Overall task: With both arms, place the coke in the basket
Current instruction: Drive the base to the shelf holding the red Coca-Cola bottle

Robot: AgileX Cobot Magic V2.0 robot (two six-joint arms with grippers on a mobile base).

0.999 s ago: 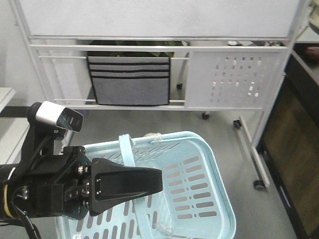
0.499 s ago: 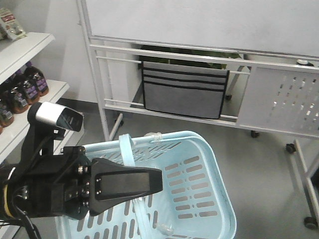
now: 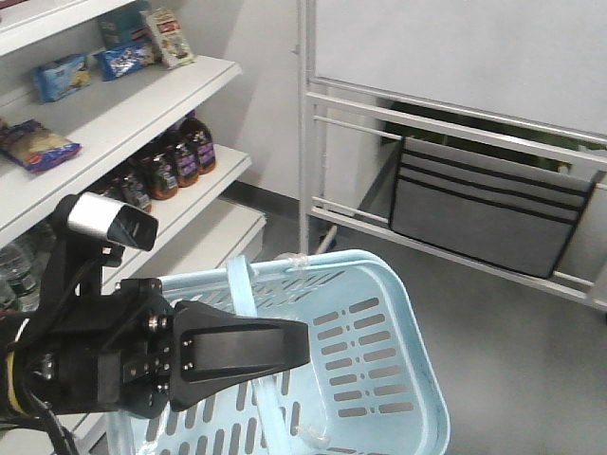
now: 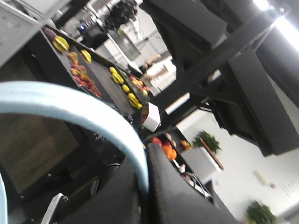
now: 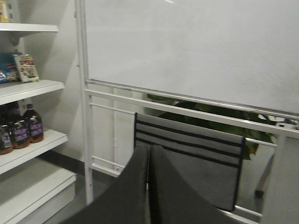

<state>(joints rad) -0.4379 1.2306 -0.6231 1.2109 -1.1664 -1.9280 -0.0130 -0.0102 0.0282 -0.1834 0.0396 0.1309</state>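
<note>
**Coke out of view; shelves lie to your left**

- Left gripper (image 3: 294, 345): clamped on the swing handle (image 4: 93, 112) of the light blue basket (image 3: 334, 263), which sits beneath it.
- Right gripper (image 5: 149, 151): fingers pressed together, holding nothing.
- Coke: not in any of your views.
- Shelf unit (image 3: 123, 109), left of and beyond the basket: dark purple-labelled bottles (image 3: 180, 156) standing upright, with snack packets above.
- Judgement: look for the coke on that left side. Your right arm is the free one.

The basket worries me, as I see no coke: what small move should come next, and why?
Probably swing left toward the shelf: the left hand is shut on the basket handle, the right hand is shut and empty, and only dark purple-labelled bottles show, no coke.
</note>
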